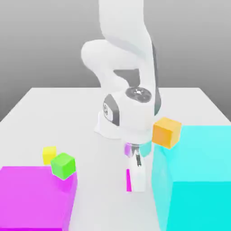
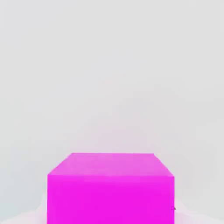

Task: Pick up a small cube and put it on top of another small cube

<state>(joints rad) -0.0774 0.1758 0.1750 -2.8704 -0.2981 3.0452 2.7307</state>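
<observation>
The gripper [image 1: 134,180] is clamping the small plain magenta cube [image 1: 129,179] — lift & placing on the small yellow cube [image 1: 49,154] are left, approx. 1 of 3 steps done.

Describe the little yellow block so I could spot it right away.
Find the big magenta block at the exterior view's lower left. Near its far edge sit two small cubes, close together. The yellow cube is the one farther back and to the left of the green cube.
</observation>
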